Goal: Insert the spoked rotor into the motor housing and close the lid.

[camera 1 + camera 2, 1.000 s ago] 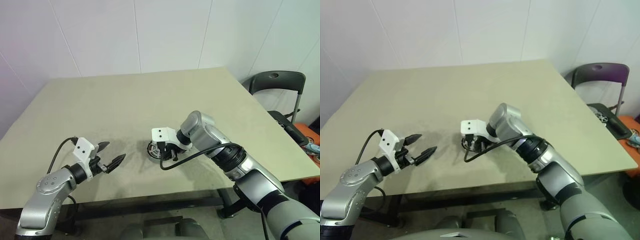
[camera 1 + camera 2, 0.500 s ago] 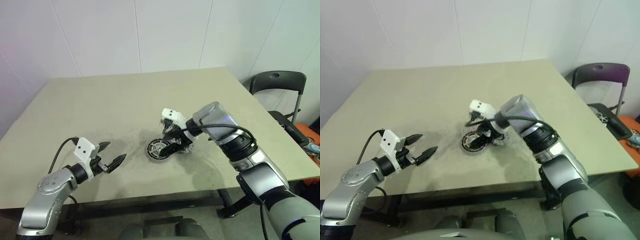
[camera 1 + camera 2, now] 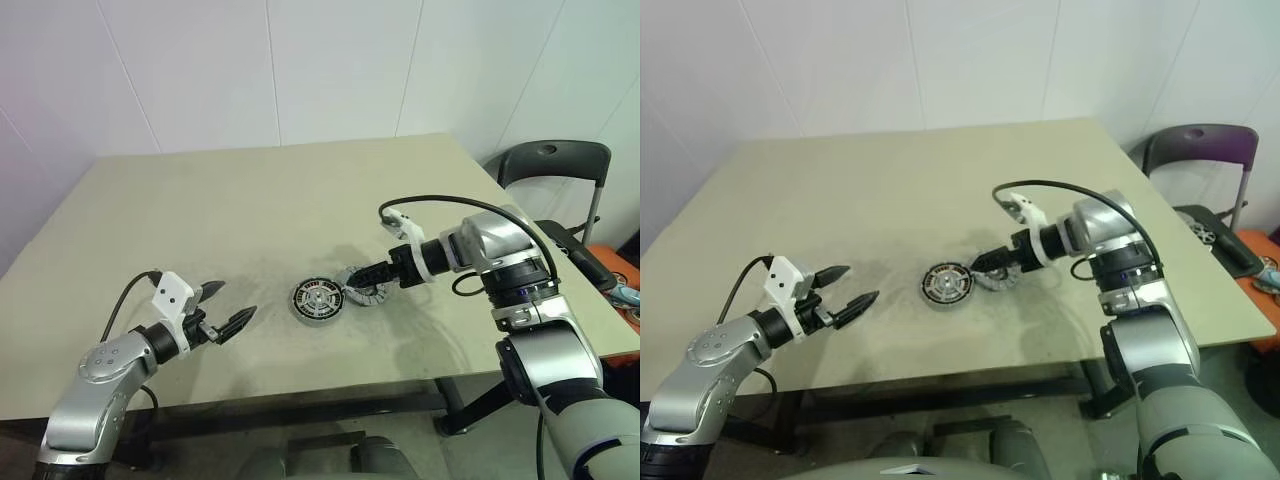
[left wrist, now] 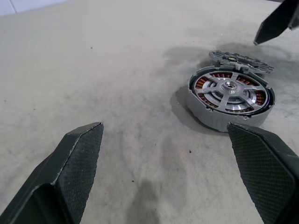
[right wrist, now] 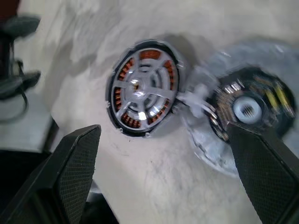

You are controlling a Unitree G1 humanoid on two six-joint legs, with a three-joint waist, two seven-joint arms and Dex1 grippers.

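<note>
Both our grippers stand spread and empty: right gripper (image 3: 352,281) hovers just over the lid (image 3: 362,287), left gripper (image 3: 226,308) waits well apart. Rotor (image 4: 230,91) already sits inside the housing (image 4: 212,119) on the table (image 3: 250,210). Lid lies touching the housing's side, likely staged for closing.

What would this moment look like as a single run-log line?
spoked rotor: in motor housing | lid: off, beside housing | right gripper: open, above lid | left gripper: open, apart
</note>
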